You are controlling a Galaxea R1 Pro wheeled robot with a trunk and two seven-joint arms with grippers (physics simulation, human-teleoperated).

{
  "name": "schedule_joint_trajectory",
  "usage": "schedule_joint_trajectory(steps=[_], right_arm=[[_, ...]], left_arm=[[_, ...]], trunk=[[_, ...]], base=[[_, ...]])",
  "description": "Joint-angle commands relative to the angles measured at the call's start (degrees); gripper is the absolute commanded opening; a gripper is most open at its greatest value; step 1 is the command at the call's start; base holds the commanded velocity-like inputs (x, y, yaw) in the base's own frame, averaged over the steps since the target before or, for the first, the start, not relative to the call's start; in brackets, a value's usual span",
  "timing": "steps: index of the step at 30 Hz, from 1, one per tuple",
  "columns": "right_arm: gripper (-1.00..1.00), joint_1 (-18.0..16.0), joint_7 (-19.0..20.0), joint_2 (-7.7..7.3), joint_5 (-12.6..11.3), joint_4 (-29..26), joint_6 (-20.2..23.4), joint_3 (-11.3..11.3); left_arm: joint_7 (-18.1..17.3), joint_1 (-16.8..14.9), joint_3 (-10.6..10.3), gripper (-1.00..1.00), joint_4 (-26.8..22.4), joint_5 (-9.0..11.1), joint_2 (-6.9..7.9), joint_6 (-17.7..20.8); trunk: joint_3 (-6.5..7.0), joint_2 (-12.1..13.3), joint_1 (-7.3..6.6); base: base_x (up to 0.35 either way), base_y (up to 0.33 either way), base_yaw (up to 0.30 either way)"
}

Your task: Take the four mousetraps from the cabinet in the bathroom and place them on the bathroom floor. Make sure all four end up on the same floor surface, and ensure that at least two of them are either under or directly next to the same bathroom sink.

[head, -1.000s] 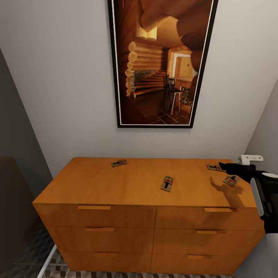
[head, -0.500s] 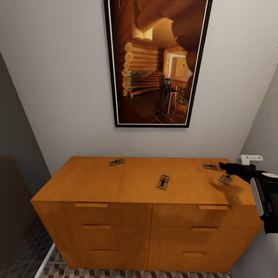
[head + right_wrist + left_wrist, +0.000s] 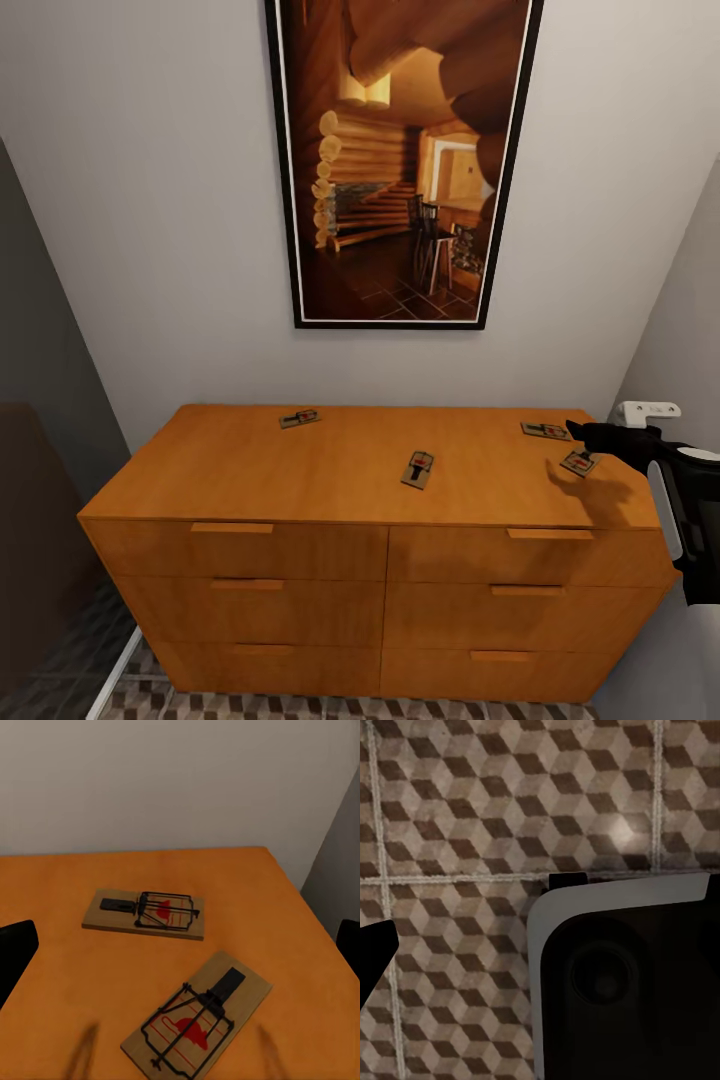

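We stand in front of the cabinet (image 3: 370,520), and everything here is placed against it, nearest first. At its foot a strip of the bathroom floor (image 3: 300,705) shows, cube-patterned; the left wrist view looks straight down on the same tiles (image 3: 472,817), with the left gripper's finger edge dark at the side, and we cannot tell how that gripper stands.

Over the cabinet's right end hangs the right gripper (image 3: 585,434). Its wrist view shows one dark finger (image 3: 15,952) at either edge of the picture with a wide gap between, so we read it as spread and holding nothing. Just below it, on the cabinet top near the right edge, lies the nearest mousetrap (image 3: 579,462) (tilted, red mark up (image 3: 196,1024)); the second mousetrap (image 3: 545,431) lies just beyond, toward the wall (image 3: 144,913). A third mousetrap (image 3: 418,469) lies near the middle of the top, and the fourth mousetrap (image 3: 299,418) sits far back toward the left.

All four are on the cabinet, so we judge the first pick is still ahead. The next move calls for lowering onto the nearest board and closing across its narrow sides, wrist turned to match its tilt.
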Motion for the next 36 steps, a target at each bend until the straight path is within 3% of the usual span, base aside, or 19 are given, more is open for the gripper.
schedule_joint_trajectory(steps=[1, 36], right_arm=[[1.0, -0.05, 0.34, 0.01, 0.2, -0.06, 0.27, -0.07], [1.0, 0.04, 0.17, 0.01, 0.2, 0.58, 0.42, -0.07]], left_arm=[[-0.04, -0.03, -0.19, 1.0, 0.04, -0.01, 0.02, -0.2], [-0.04, -0.03, -0.11, 1.0, 0.04, -0.02, 0.03, -0.2]], trunk=[[-0.06, -0.03, 0.0], [-0.06, -0.03, 0.0]], base=[[-0.001, -0.001, 0.0], [0.0, 0.0, 0.0]])
